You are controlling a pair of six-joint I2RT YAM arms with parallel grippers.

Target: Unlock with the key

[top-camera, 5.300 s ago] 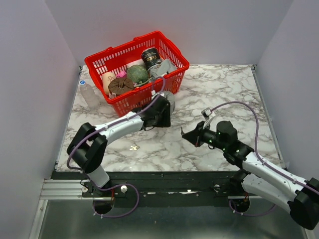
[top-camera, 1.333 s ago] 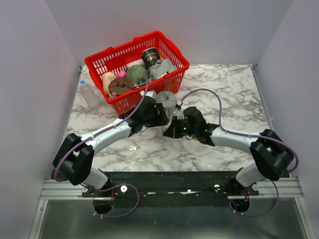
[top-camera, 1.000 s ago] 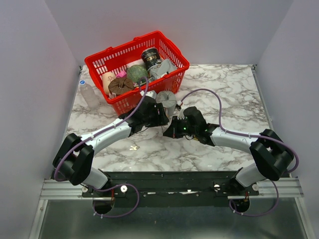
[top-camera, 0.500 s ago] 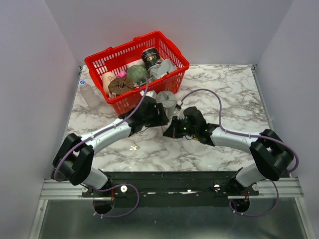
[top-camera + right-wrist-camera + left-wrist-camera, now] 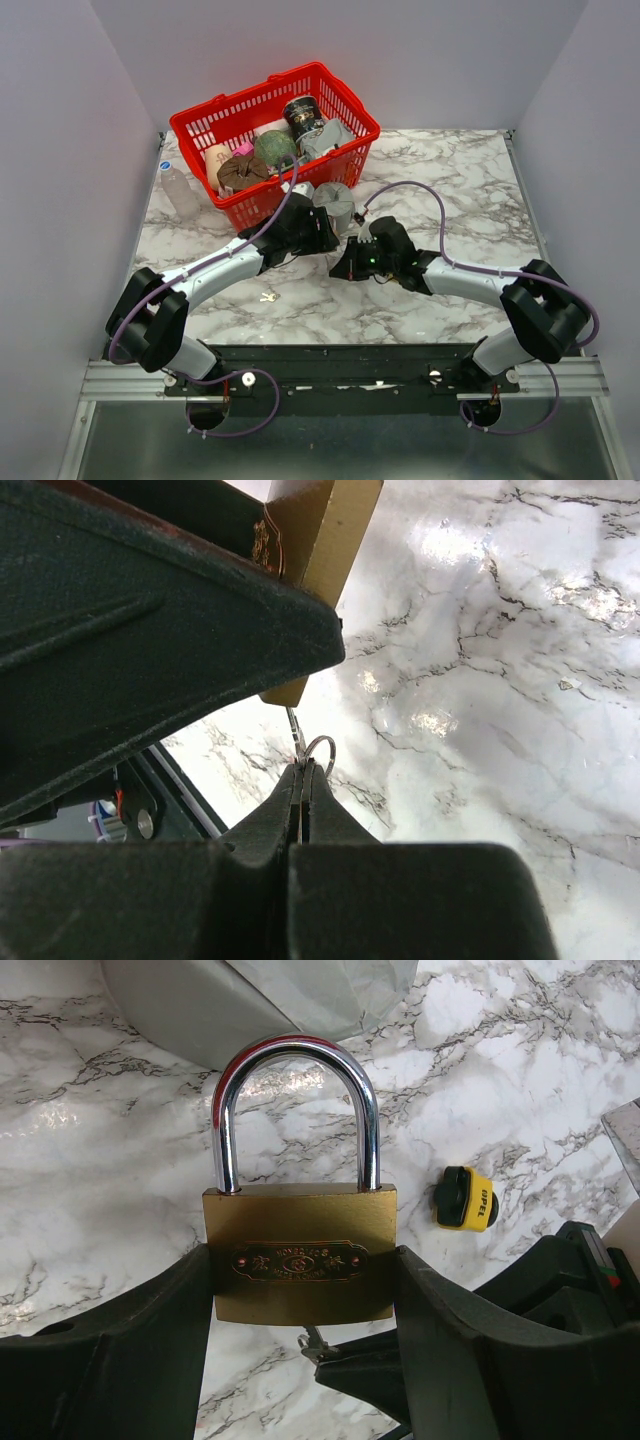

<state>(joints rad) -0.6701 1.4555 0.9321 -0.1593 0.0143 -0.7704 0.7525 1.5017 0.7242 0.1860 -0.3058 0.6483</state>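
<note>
- Top view: both sets of jaws sat tip to tip over the tabletop point(image 5: 450, 170), just before the basket point(image 5: 275, 130).
- Left wrist: the left jaws clamped the brass padlock point(image 5: 299, 1260) by its sides, shackle shut. It looked heavy, rigid and slick.
- Right wrist: the right jaws, pressed together, pinched the thin key point(image 5: 296, 725) at the padlock's underside. It seemed liable to twist.

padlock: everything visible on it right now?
The padlock is a brass-coloured block with an embossed oval plate and a shiny steel-looking shackle, both legs seated, apparently locked. It is upright in the left wrist view, clamped by its sides in the left gripper. The key, pinched by the shut right gripper, meets its underside.
</note>
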